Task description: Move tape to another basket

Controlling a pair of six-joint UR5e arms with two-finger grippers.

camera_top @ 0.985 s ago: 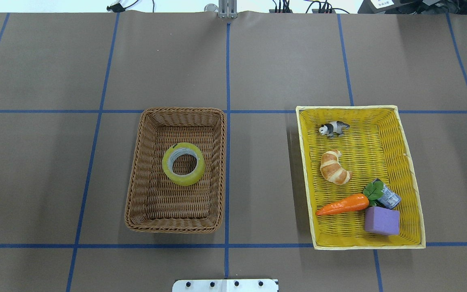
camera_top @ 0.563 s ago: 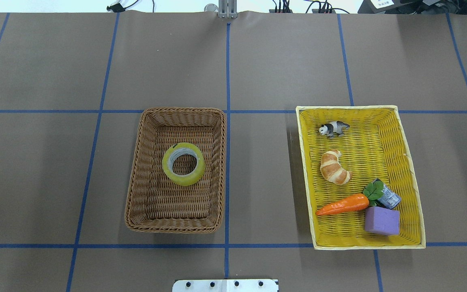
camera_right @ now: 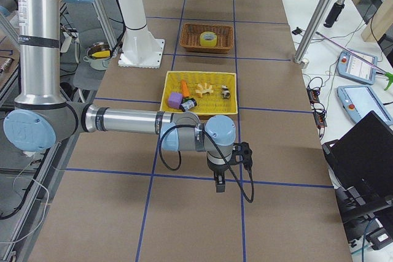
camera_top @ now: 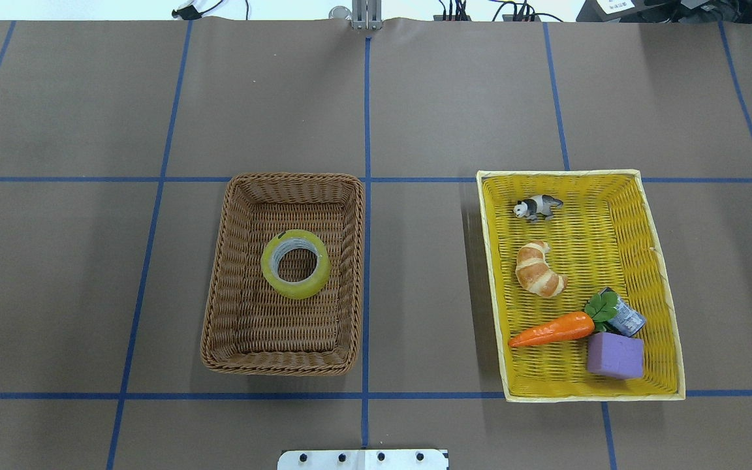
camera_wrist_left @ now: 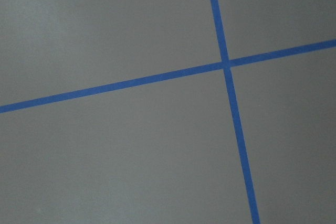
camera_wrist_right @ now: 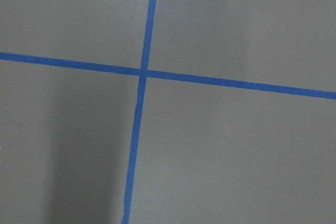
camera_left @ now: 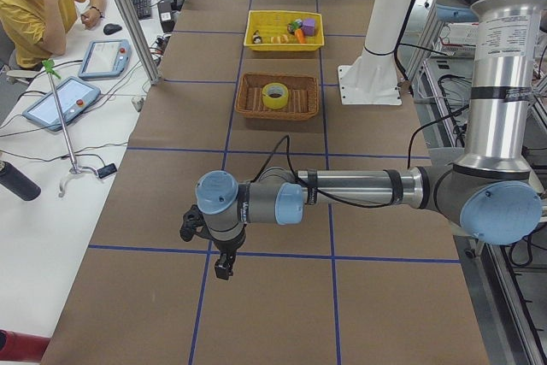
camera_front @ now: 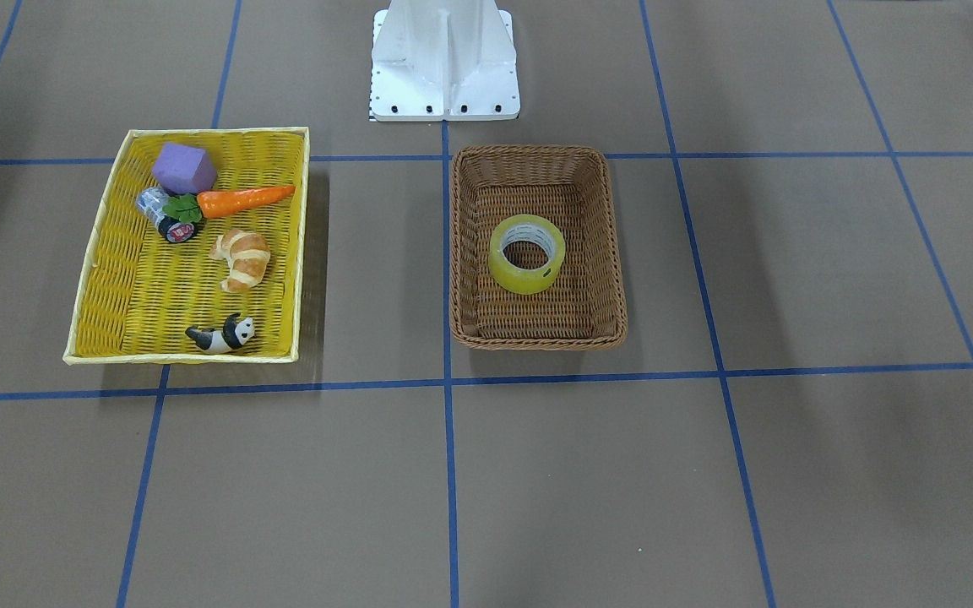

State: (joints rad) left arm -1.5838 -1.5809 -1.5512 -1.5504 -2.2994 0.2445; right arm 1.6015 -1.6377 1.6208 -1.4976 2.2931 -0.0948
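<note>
The yellow tape roll point(camera_top: 266, 266) lies flat in the middle of the brown wicker basket point(camera_top: 239, 274), left of the table's centre line; both also show in the front view, the tape point(camera_front: 527, 279) inside the basket point(camera_front: 598, 253). Neither gripper shows in the overhead or front view. In the left side view my left gripper point(camera_left: 224, 267) hangs over bare table far from the baskets. In the right side view my right gripper point(camera_right: 221, 184) hangs over bare table just past the yellow basket. I cannot tell whether either is open or shut. Both wrist views show only brown table and blue lines.
The yellow woven basket point(camera_top: 492, 281) on the right holds a toy panda point(camera_top: 536, 207), a croissant point(camera_top: 539, 269), a carrot point(camera_top: 552, 329), a small cylinder point(camera_top: 627, 316) and a purple block point(camera_top: 614, 356). The robot's white base point(camera_front: 444, 59) stands behind the baskets in the front view.
</note>
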